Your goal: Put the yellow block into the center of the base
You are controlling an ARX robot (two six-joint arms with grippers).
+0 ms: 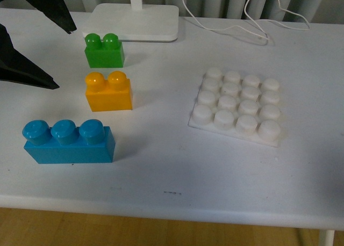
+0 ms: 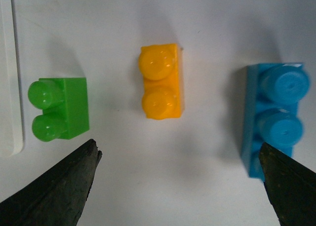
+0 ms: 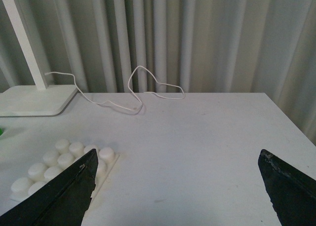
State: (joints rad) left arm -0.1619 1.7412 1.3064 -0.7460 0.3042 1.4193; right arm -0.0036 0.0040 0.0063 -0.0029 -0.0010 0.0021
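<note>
Your left pincer hangs over the white counter, tips wide apart. Just past them lies the yellow-orange two-stud plastic brick, between a green two-stud plastic brick and a blue three-stud plastic brick. Your right pincer gapes too, away from the flat white studded plastic base.

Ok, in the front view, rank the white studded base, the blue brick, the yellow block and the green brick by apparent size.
1. base
2. blue brick
3. yellow block and green brick: about alike. The green one looks slightly smaller, but it sits farther from the camera, so I won't rank them.
</note>
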